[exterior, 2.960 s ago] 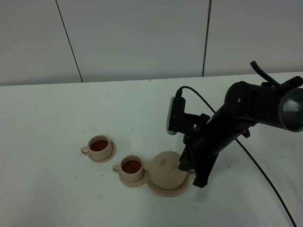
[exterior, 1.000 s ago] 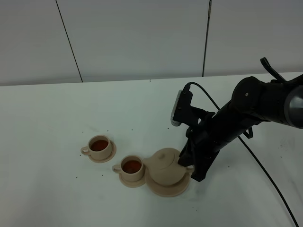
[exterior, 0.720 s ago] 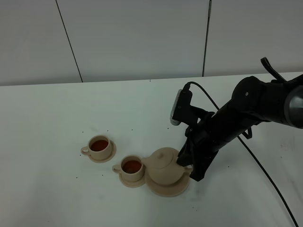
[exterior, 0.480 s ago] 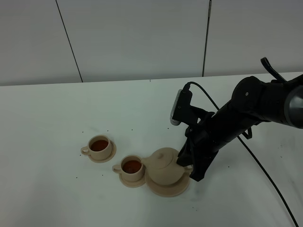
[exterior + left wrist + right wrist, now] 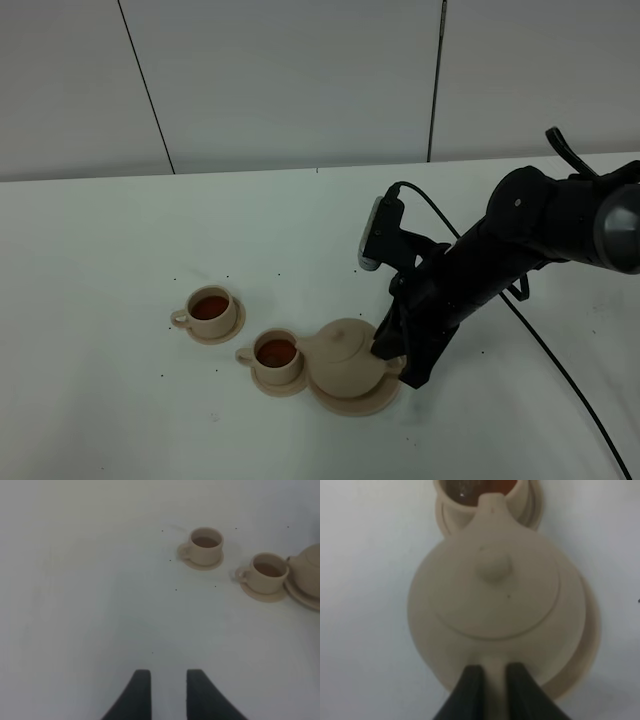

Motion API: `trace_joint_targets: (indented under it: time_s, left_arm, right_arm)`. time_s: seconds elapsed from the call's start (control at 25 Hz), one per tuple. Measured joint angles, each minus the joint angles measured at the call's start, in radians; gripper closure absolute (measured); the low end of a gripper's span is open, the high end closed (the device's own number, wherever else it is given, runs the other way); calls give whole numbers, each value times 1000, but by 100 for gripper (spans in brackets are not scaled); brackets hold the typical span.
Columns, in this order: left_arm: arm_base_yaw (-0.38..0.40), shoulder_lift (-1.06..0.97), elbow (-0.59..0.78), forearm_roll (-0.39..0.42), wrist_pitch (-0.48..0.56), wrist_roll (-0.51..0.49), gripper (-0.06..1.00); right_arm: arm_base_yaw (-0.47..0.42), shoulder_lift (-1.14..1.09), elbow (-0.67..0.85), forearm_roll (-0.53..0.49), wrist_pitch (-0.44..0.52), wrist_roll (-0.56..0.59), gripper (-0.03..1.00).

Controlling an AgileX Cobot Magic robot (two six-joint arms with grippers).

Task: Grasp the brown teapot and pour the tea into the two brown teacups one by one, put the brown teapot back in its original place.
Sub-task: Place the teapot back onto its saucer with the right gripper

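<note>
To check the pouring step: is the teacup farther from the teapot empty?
No, the high view shows reddish-brown tea filling the farther teacup, left of the teapot.

Matte black right arm [image 5: 500, 250], built from thick rounded segments, with a glossy grey-silver sheen on the big joint [image 5: 615, 225] near the edge of the high view. Small grey, flat camera box [image 5: 372, 245] mounted above the wrist. Thin black cable [image 5: 560, 370] looping out of the box top, running down across the desk [image 5: 100, 400]. Another short black cable stub [image 5: 560, 148] rising behind the shoulder. Right pincer [image 5: 491, 690] with two dark, narrow, tapered fingers [image 5: 467, 692]. Left pincer [image 5: 165, 692] with the same dark matte fingers [image 5: 137, 695], smooth, without markings.
</note>
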Motion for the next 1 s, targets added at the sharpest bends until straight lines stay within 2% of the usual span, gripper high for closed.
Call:
trace_joint_targets:
  time_s: [0.76,0.88,1.0]
  left_arm:
    - [0,0,0,0,0,0,70]
    - [0,0,0,0,0,0,70]
    - [0,0,0,0,0,0,70]
  right_arm:
    - [0,0,0,-47,1,20,86]
    - [0,0,0,-47,2,20,82]
    - [0,0,0,-46,2,20,74]
